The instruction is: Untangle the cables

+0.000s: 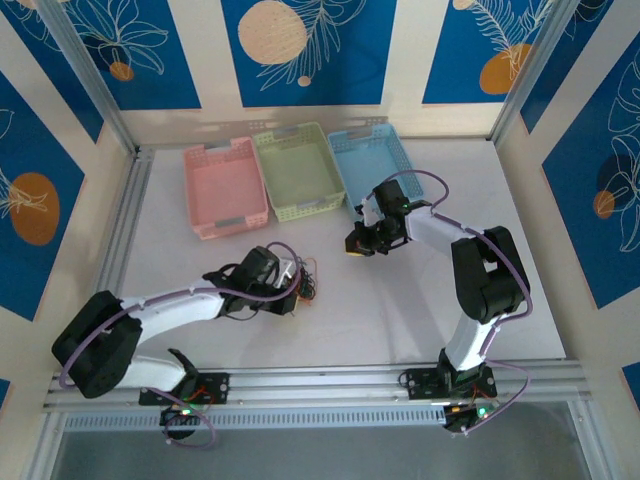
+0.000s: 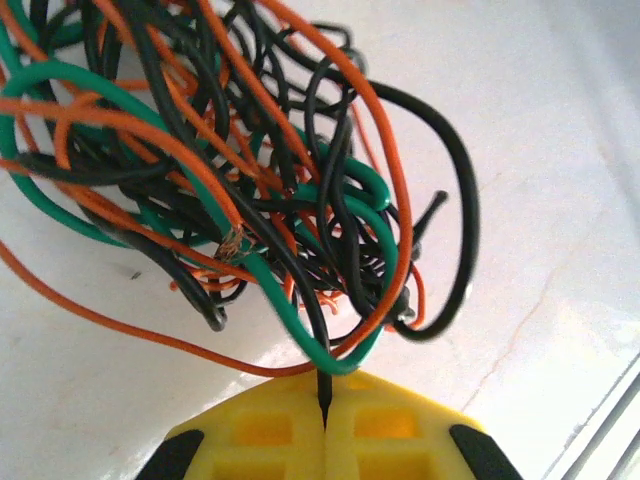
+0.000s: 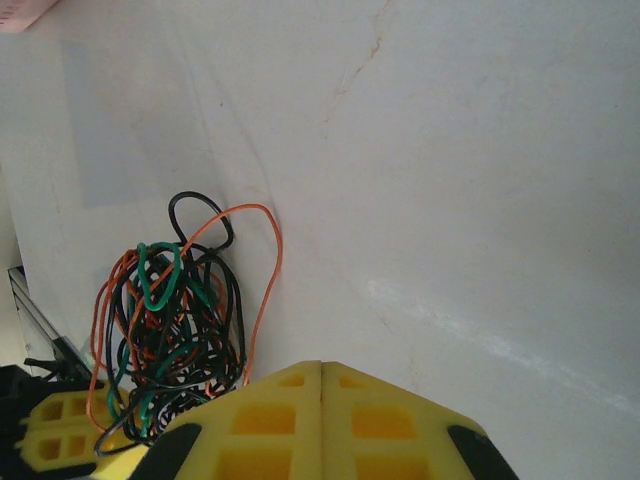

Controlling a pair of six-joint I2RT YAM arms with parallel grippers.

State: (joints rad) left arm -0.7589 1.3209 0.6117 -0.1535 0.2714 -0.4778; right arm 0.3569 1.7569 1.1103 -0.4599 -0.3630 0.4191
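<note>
The cables [image 1: 306, 281] lie in one knotted bunch of black, orange and green strands on the white table, just right of my left gripper [image 1: 291, 292]. In the left wrist view the tangle [image 2: 250, 180] hangs right in front of my left gripper [image 2: 325, 385], whose yellow jaws are shut on a single black cable [image 2: 322, 385]. My right gripper [image 1: 361, 243] hovers to the upper right of the bunch, apart from it. In the right wrist view it [image 3: 321, 365] is shut with nothing between the jaws, and the cables [image 3: 165, 320] sit to its left, beside the left gripper's yellow fingers [image 3: 58, 427].
Three baskets stand side by side at the back of the table: pink [image 1: 192, 190], green [image 1: 264, 180] and blue [image 1: 364, 133]. An aluminium rail [image 1: 320, 383] runs along the near edge. Bare white table [image 1: 400, 310] lies right of the bunch.
</note>
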